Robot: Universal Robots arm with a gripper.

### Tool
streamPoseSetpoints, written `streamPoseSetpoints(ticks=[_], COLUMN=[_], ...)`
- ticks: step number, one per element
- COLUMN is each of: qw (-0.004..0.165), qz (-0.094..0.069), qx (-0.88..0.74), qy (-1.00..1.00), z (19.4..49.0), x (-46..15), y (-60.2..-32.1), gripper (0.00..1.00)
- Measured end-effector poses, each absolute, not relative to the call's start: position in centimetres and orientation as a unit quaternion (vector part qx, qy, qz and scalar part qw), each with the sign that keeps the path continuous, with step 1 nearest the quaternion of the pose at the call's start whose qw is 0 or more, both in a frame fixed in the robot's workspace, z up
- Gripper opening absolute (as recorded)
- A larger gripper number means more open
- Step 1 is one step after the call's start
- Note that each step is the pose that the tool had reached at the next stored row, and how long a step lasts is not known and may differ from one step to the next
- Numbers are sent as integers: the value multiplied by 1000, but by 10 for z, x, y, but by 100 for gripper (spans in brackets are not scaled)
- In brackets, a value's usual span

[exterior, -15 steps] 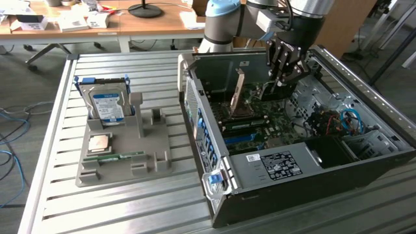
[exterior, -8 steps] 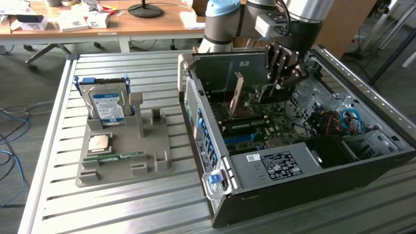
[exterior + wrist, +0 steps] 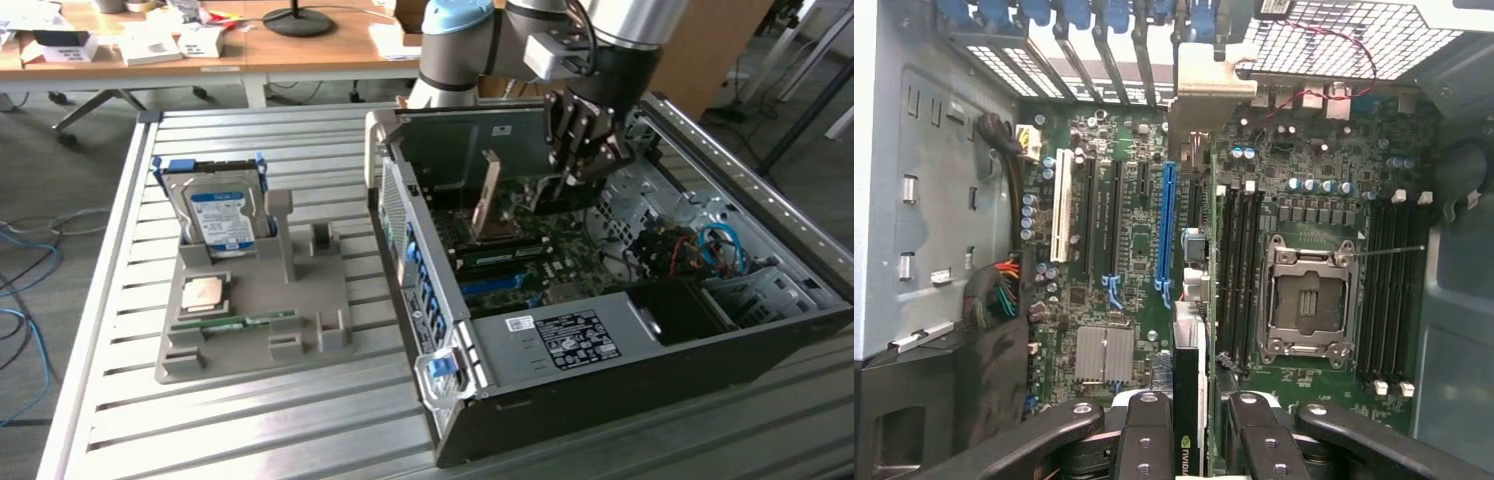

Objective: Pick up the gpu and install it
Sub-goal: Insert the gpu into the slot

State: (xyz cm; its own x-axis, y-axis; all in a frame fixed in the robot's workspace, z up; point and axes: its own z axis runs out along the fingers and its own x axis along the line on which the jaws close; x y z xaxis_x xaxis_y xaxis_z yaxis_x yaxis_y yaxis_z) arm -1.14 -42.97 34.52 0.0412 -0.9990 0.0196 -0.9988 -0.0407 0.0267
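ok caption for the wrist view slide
end effector holds thin flat gpu card edge-on over green motherboard beside its long blue slot

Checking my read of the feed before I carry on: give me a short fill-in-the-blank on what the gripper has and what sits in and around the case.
1. The gripper is closed on the ___, held edge-on over the motherboard.
2. The long slot next to the held card is ___ in colour.
3. The hard drive stands ___ the computer case, in the grey tray.

Missing words: gpu; blue; outside.
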Motion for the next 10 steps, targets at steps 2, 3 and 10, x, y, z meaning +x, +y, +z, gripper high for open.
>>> streamPoseSetpoints(ticks=[2, 3, 10], qw=[16, 16, 16], qz=[-2, -2, -2], qx=[721, 721, 721], qy=[-692, -692, -692], z=[345, 345, 345], x=[-11, -11, -11], y=[-431, -432, -437], gripper=[26, 26, 26])
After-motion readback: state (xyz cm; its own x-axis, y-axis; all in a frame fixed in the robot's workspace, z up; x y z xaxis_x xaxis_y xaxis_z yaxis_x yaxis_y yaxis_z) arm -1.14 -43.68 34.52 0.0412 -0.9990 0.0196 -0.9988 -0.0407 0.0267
